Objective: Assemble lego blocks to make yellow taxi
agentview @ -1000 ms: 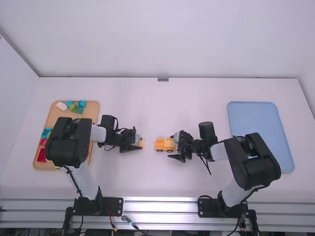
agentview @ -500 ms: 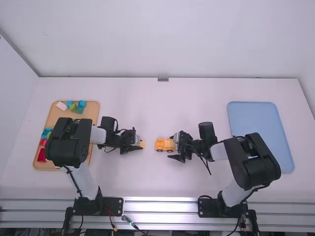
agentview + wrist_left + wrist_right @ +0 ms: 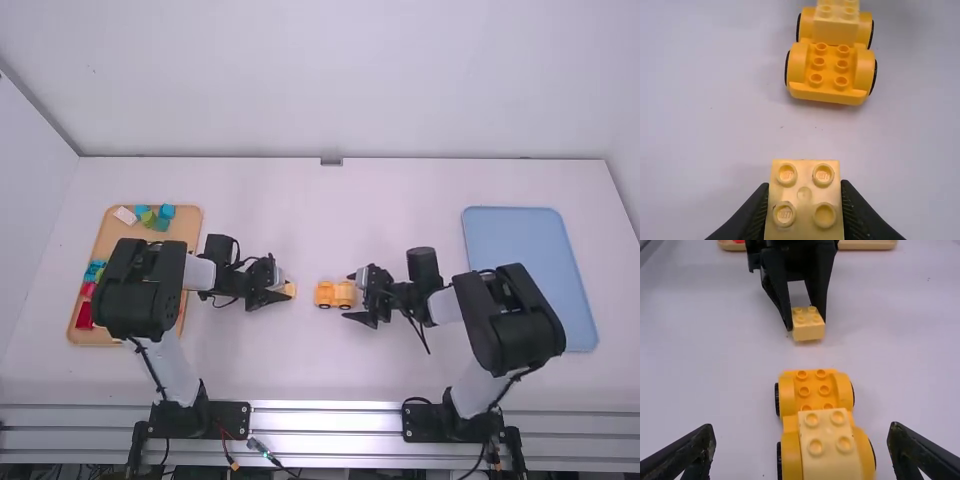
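Left gripper: closed on a pale yellow block, 1 finger at each of 2 opposite sides. The block has 4 studs facing up. It is between the wood tray and the car base, well apart from the base. Whether it touches the table cannot be told.

Right gripper: open, holding nothing. Its 2 fingers are spread wide, 1 to each side of the car, with a gap at both sides.

Base: orange-yellow, standing upright on 4 dark-rimmed wheels on the table, between the 2 grippers. 1 pale yellow top block sits on the end nearer the right gripper. The end facing the left gripper has bare studs, 6 in view.

Wood tray: under part of the left arm. On it are a white block, a blue block, a green block and a red block, among others.

Blue tray: beyond the right arm, at the table's right side.
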Action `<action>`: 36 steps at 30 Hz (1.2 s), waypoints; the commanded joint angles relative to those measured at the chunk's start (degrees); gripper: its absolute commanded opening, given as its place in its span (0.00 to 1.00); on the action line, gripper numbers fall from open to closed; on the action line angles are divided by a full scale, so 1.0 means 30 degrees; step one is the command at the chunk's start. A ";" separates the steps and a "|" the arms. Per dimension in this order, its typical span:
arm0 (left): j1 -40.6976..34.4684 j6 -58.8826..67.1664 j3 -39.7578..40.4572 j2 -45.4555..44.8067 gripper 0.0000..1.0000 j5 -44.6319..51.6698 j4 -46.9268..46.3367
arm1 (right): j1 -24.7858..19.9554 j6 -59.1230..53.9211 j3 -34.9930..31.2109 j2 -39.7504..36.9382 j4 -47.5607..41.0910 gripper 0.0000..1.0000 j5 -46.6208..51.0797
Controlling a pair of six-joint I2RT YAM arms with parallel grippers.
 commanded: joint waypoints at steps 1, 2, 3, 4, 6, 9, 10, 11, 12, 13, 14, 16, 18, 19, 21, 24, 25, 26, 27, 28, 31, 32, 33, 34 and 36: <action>0.0036 -0.0335 0.0102 0.0051 0.07 0.0517 -0.0073 | -0.0131 0.0648 0.0772 0.1027 0.0270 0.90 -0.0627; 0.0036 -0.0342 0.0102 0.0022 0.07 0.0532 -0.0066 | -0.0124 0.0641 0.0954 0.1290 0.0306 0.90 -0.0845; 0.0029 -0.0342 0.0109 -0.0058 0.06 0.0670 -0.0080 | -0.0109 0.0619 0.1217 0.1625 0.0321 0.90 -0.1195; 0.0015 -0.0342 0.0102 -0.0168 0.05 0.0882 -0.0109 | -0.0109 0.0627 0.1523 0.1967 0.0284 0.91 -0.1428; 0.0044 -0.0656 0.0109 -0.0423 0.05 0.1180 -0.0095 | -0.0102 0.0619 0.2018 0.2506 0.0160 0.93 -0.1770; 0.0022 -0.1508 0.0146 -0.0925 0.06 0.1326 -0.0117 | 0.0175 0.0554 0.2339 0.2980 0.0109 0.93 -0.1596; -0.0007 -0.1800 0.0138 -0.1188 0.06 0.1348 -0.0080 | 0.0342 0.0138 0.2382 0.3147 0.0036 0.93 -0.1588; -0.0073 -0.1843 0.0131 -0.1341 0.08 0.1326 -0.0124 | 0.0415 -0.0182 0.2368 0.3184 0.0029 0.93 -0.1603; -0.0270 -0.1821 0.0080 -0.1603 0.09 0.1290 -0.0153 | 0.0452 -0.0401 0.2346 0.3257 0.0022 0.93 -0.1494; -0.0313 -0.1821 0.0066 -0.1668 0.09 0.1275 -0.0153 | 0.0452 -0.0386 0.2346 0.3257 0.0022 0.93 -0.1450; -0.0517 -0.1836 0.0022 -0.1909 0.09 0.1304 -0.0160 | 0.0401 -0.0386 0.2339 0.3257 -0.0146 0.93 -0.1086; -0.0954 -0.1836 -0.0036 -0.2229 0.09 0.1246 -0.0131 | 0.0342 -0.0379 0.2353 0.3249 -0.0364 0.93 -0.0583; -0.1581 -0.1902 0.0036 -0.2463 0.10 0.0750 -0.0146 | 0.0291 -0.0386 0.2346 0.3308 -0.0393 0.93 -0.0772; -0.1902 -0.2229 0.0117 -0.2521 0.11 0.0503 -0.0117 | 0.0328 -0.0393 0.2353 0.3366 -0.0350 0.93 -0.0758; -0.2637 -0.3162 0.0379 -0.2521 0.11 -0.0029 -0.0066 | 0.0488 -0.0393 0.2375 0.3563 -0.0146 0.93 -0.0466; -0.3891 -0.3825 0.0816 -0.2521 0.09 -0.1078 -0.0109 | 0.0852 -0.0255 0.2361 0.4226 0.0838 0.89 -0.0284; -0.4277 -0.3730 0.0911 -0.2521 0.08 -0.1239 -0.0073 | 0.0954 0.0233 0.2361 0.4503 0.1486 0.89 -0.0364; -0.4612 -0.3606 0.1013 -0.2521 0.07 -0.1231 -0.0051 | 0.1035 0.0663 0.2368 0.4772 0.2106 0.89 -0.0459; -0.4816 -0.3636 0.1086 -0.2521 0.05 -0.1217 -0.0029 | 0.1071 0.0874 0.2361 0.4940 0.2492 0.89 -0.0452; -0.4976 -0.3716 0.1158 -0.2521 0.05 -0.1224 -0.0015 | 0.1078 0.1064 0.2361 0.5093 0.2812 0.89 -0.0459; -0.5217 -0.3832 0.1428 -0.2521 0.02 -0.1158 -0.0117 | 0.0947 0.1399 0.2346 0.5472 0.3344 0.89 -0.0503; -0.5217 -0.3832 0.1428 -0.2521 0.02 -0.1166 -0.0073 | 0.0918 0.1268 0.2353 0.5515 0.3300 0.88 -0.0612; -0.5217 -0.3832 0.1428 -0.2521 0.02 -0.1166 -0.0029 | 0.0911 0.1260 0.2353 0.5515 0.3271 0.88 -0.0670; -0.5224 -0.3832 0.1406 -0.2521 0.03 -0.1086 -0.0036 | 0.0911 0.1275 0.2346 0.5515 0.3279 0.85 -0.0743; -0.5224 -0.3825 0.1377 -0.2521 0.03 -0.1005 -0.0022 | 0.0918 0.1268 0.2361 0.5515 0.3308 0.82 -0.0656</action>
